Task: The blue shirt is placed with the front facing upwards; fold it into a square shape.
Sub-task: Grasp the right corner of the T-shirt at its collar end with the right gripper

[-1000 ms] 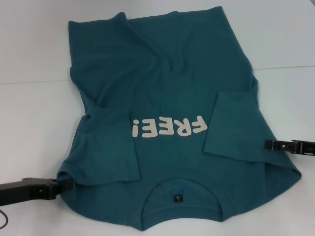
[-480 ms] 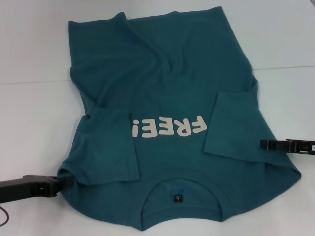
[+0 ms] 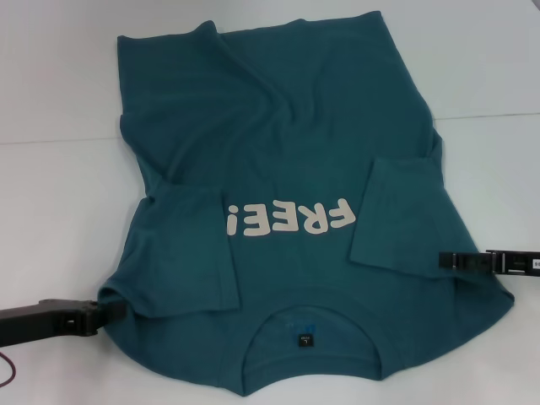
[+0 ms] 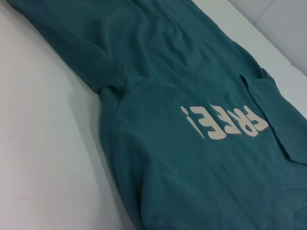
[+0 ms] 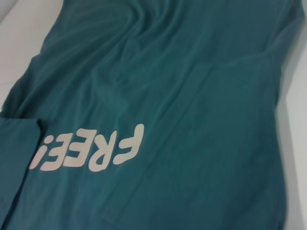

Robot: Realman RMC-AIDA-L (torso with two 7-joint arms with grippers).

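The blue shirt point(image 3: 287, 160) lies flat on the white table, front up, with its cream "FREE!" print point(image 3: 287, 219) in the middle and the collar label point(image 3: 305, 340) at the near edge. Both short sleeves are folded inward onto the chest, the left sleeve point(image 3: 181, 249) and the right sleeve point(image 3: 401, 215). My left gripper point(image 3: 118, 310) sits low at the shirt's near-left shoulder edge, touching the cloth. From the right, my right gripper point(image 3: 445, 261) reaches over the near part of the folded sleeve. Both wrist views show the shirt point(image 4: 192, 72) point(image 5: 168, 72) and some of the table.
The white table point(image 3: 51, 202) stretches out on both sides of the shirt, with a seam line point(image 3: 489, 116) across it at the back. A thin red cable point(image 3: 7, 375) hangs by my left arm at the near-left corner.
My right gripper has slid inward and a little nearer, onto the shirt's right side. The left gripper has barely shifted. The shirt lies as before.
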